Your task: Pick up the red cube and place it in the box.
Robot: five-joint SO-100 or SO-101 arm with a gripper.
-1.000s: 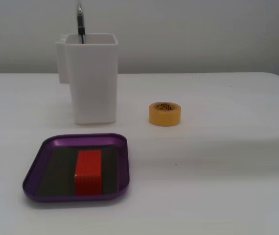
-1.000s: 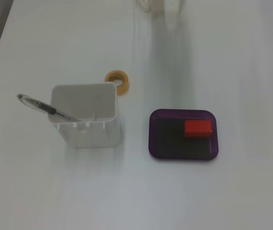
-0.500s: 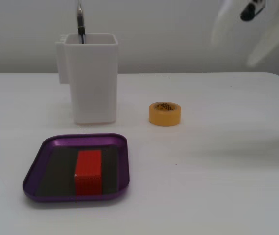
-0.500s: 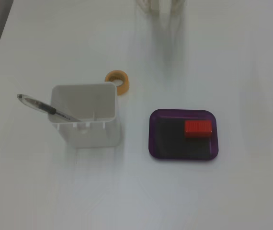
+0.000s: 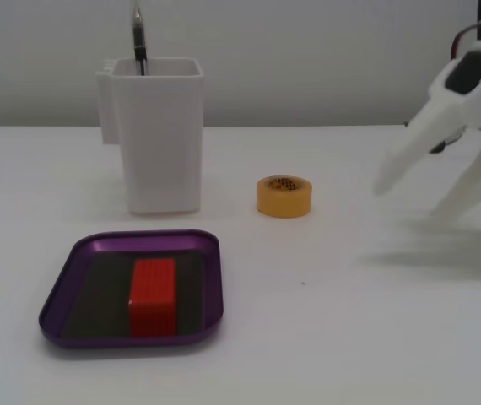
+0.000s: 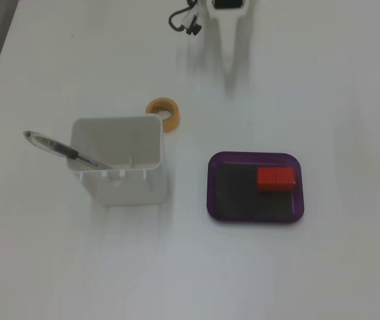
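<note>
A plain white table (image 5: 367,337) against a pale wall holds everything. The red cube (image 5: 153,295) lies flat inside the purple tray (image 5: 61,291), toward one side of its dark bottom, so the placing looks done. What remains, by my judgement, is a clean retreat: keep the now low gripper (image 5: 418,201) well apart from the yellow tape roll (image 5: 283,196) and the white pen holder (image 5: 158,135). Its two white fingers are spread and empty. The cube is bright, glossy, slightly longer than wide.
</note>
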